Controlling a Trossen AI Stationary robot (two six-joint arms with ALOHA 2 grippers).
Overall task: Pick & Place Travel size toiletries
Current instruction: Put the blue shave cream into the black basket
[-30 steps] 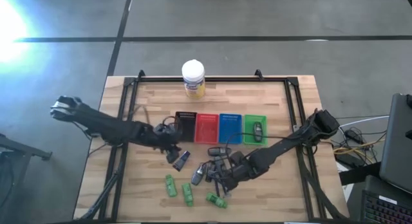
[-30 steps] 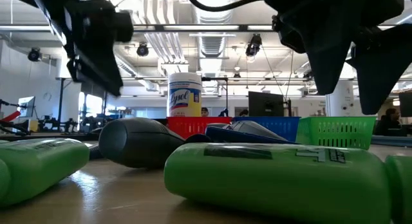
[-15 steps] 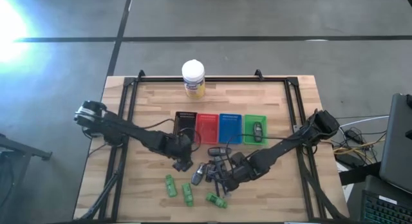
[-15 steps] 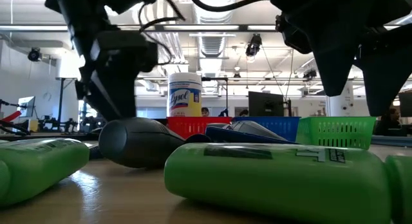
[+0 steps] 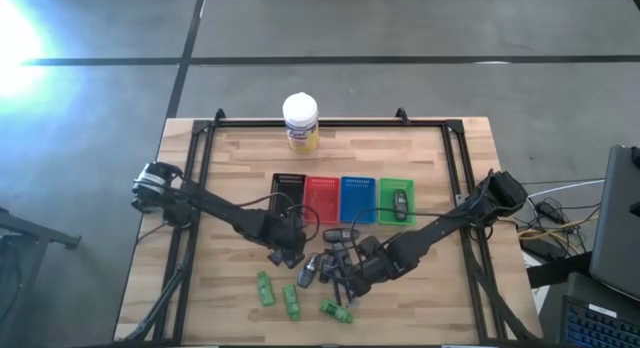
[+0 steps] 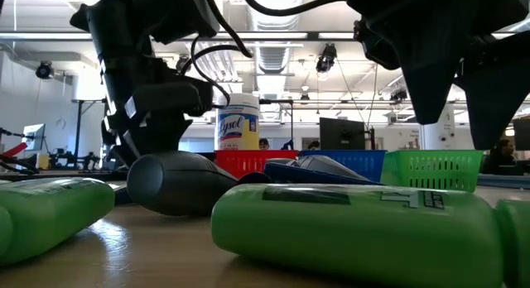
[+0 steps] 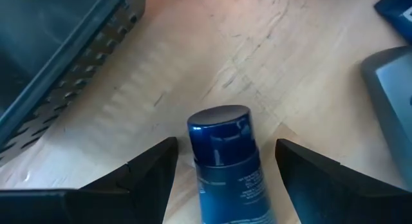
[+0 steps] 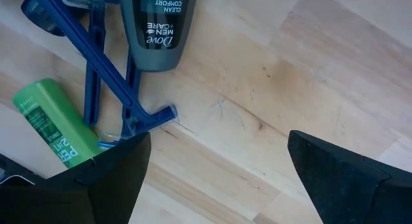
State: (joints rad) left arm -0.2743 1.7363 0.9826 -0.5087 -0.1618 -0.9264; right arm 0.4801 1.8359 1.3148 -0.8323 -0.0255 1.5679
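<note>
My left gripper (image 5: 288,246) is open and low over the table's middle. Its fingers stand on either side of a dark blue capped bottle (image 7: 225,172) that lies on its side on the wood, apart from both. My right gripper (image 5: 346,282) is open above bare wood near the front. Beside it lie a grey tube (image 8: 154,24), blue razors (image 8: 106,69) and a green bottle (image 8: 58,130). Three green bottles (image 5: 291,302) lie near the front edge, and a dark grey container (image 6: 174,184) lies behind them. One dark item (image 5: 399,203) lies in the green tray (image 5: 396,184).
Black (image 5: 287,180), red (image 5: 320,183), blue (image 5: 357,183) and green trays stand in a row at the table's middle. A white-lidded jar with a yellow label (image 5: 300,123) stands at the far edge. A black frame (image 5: 205,138) runs around the table top.
My left gripper has gone toward the table's right and near edges and come down. It now stands over the dark blue bottle with its fingers on either side of it.
</note>
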